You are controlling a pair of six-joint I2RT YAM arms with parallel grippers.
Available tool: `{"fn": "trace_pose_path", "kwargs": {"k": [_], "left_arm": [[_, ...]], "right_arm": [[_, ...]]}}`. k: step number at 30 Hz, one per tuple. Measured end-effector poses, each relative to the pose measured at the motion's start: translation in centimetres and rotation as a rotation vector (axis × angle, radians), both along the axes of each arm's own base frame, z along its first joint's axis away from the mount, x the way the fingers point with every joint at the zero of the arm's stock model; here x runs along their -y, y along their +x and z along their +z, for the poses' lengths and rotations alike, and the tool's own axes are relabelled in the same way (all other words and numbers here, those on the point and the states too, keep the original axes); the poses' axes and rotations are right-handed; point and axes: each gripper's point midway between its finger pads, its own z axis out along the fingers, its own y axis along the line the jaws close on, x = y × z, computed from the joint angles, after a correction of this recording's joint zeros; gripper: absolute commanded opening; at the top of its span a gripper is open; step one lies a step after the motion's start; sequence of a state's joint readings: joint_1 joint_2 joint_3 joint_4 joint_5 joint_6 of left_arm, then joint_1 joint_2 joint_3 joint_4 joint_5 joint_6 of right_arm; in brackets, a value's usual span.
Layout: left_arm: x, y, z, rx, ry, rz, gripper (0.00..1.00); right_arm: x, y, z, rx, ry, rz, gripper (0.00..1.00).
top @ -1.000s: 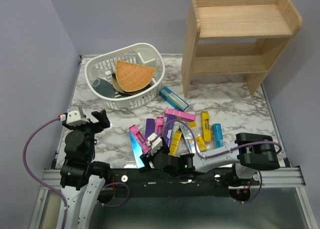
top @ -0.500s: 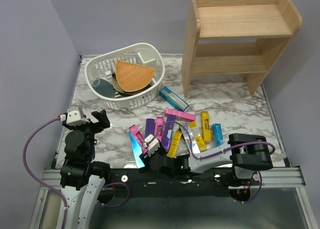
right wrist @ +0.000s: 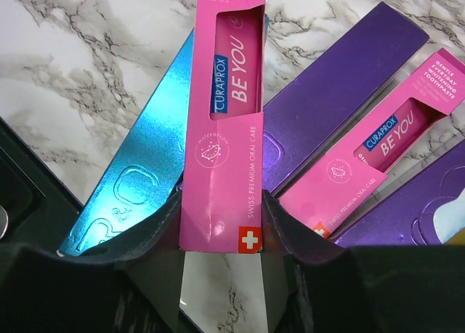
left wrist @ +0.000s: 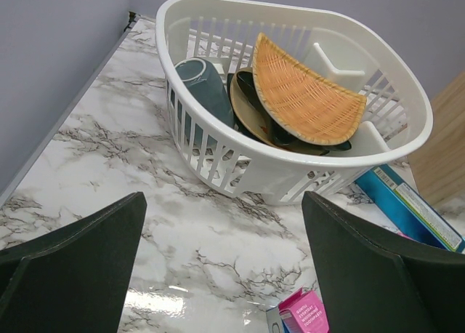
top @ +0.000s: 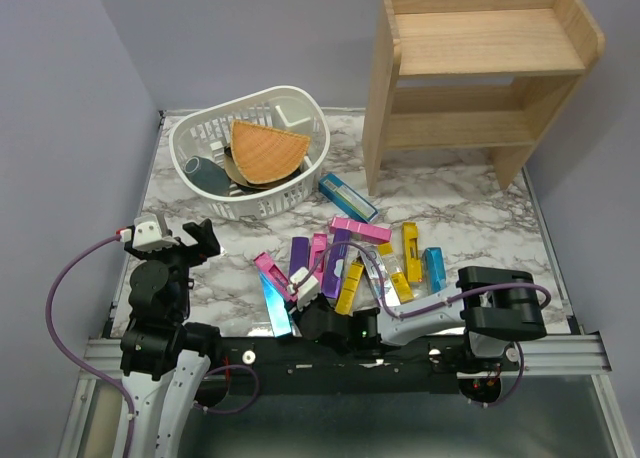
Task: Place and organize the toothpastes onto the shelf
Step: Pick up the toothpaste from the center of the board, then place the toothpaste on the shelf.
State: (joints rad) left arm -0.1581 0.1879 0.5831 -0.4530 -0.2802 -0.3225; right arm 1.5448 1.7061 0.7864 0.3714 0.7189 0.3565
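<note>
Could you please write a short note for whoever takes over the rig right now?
Left pincer: open, empty, facing the white slotted plastic basket.
Right pincer: shut on a magenta pink toothpaste carton lying across a blue-silver carton.
Other toothpaste cartons: loose on the marble table before the arms; one blue carton beside the basket.
Done: no carton on the light wooden two-tier shelf.
Left: shelve the held carton, then the rest, and line them up.

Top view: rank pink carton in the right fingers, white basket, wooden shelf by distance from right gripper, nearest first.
1. Pink carton, between the right gripper's fingers, near edge.
2. White basket, back left.
3. Wooden shelf, back right.
</note>
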Motion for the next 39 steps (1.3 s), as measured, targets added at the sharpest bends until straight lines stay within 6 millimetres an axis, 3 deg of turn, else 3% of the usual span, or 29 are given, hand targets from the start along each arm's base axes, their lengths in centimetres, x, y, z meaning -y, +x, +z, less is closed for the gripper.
{"fn": "trace_pose_path", "kwargs": {"k": [5, 10, 16, 21, 31, 34, 39], "left_arm": [[0.0, 0.0, 0.0, 0.0, 0.0, 0.0, 0.99], [0.0, 0.0, 0.0, 0.0, 0.0, 0.0, 0.99], [0.0, 0.0, 0.0, -0.001, 0.0, 0.0, 0.99], [0.0, 0.0, 0.0, -0.001, 0.0, 0.0, 0.99], [0.2, 0.0, 0.1, 0.004, -0.008, -0.012, 0.99], [0.8, 0.5, 0.5, -0.017, -0.017, -0.037, 0.99], [2.2, 2.8, 2.6, -0.056, -0.03, -0.091, 0.99]], "right_arm": [[0.3, 0.1, 1.0, 0.007, 0.006, 0.001, 0.4], [1.0, 1.0, 3.9, 0.01, 0.056, -0.022, 0.4], [4.2, 4.6, 6.6, 0.006, 0.078, -0.125, 0.4], [8.7, 7.2, 8.4, -0.007, 0.07, -0.232, 0.4], [19.7, 10.0, 11.3, -0.033, 0.016, -0.452, 0.4], [22.9, 10.8, 12.1, -0.031, -0.009, -0.529, 0.4], [26.2, 11.9, 14.3, -0.012, -0.02, -0.613, 0.41]]}}
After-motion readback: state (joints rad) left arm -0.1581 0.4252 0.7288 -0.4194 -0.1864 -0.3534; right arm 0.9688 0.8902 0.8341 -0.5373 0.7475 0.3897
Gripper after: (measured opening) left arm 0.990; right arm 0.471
